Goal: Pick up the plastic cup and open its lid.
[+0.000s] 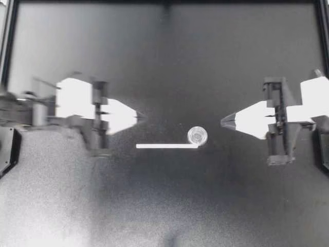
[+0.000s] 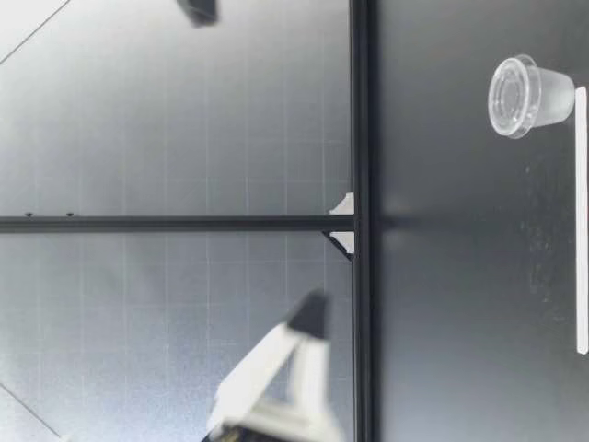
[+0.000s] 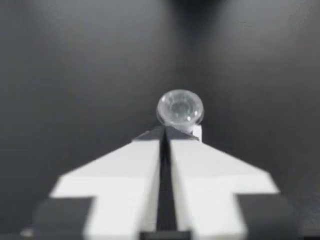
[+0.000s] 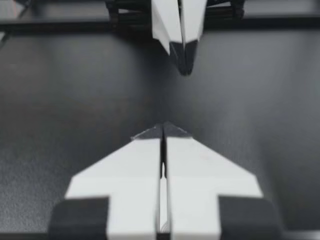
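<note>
While the cup (image 1: 197,136) stands upright on the surface (image 1: 231,206) beside a white strip (image 1: 165,146), left jaws and right jaws flank it, apart. Both are closed; neither holds anything.

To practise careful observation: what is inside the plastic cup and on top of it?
A clear lid sits on top of the plastic cup. Through its clear wall nothing shows inside, though a clear liquid or thin residue could go unseen.

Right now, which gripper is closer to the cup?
Right. My right gripper is a short gap from the cup; my left gripper is on the opposite side, with a clearly wider gap.
</note>
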`<state>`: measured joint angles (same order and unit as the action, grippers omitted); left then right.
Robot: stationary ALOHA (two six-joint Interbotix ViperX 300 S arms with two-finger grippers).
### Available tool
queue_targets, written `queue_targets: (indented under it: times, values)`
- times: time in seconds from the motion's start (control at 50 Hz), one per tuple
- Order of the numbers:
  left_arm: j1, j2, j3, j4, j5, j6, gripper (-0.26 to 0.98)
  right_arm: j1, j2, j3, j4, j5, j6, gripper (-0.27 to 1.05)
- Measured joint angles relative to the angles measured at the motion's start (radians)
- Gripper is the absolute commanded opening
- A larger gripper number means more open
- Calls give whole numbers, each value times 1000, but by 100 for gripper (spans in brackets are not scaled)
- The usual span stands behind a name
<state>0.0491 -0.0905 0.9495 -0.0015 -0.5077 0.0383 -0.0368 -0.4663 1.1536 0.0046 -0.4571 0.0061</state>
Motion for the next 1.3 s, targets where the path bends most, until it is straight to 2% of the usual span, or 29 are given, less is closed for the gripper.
queue_targets:
  times: [0.1,0.16,0.34,0.52,0.7,1.06,1.3]
  values:
    - [-2,71,-44,0,8,-2,49,0,34,-9,0,6,0,-19]
    - [-2,112,-72,0,17,-5,56,2,57,-17,0,14,0,-19]
    - [0,236,-149,0,32,-2,56,0,161,-48,2,41,0,-19]
    - [-20,348,-218,0,31,-2,56,0,285,-104,2,91,-5,-19]
    - [-28,416,-259,0,23,-3,56,-8,380,-150,2,160,-5,-19]
    - [-26,522,-342,0,15,-3,56,-38,414,-152,2,178,-5,-19]
    - [-26,528,-364,0,11,-3,56,-43,417,-129,2,179,-2,-19]
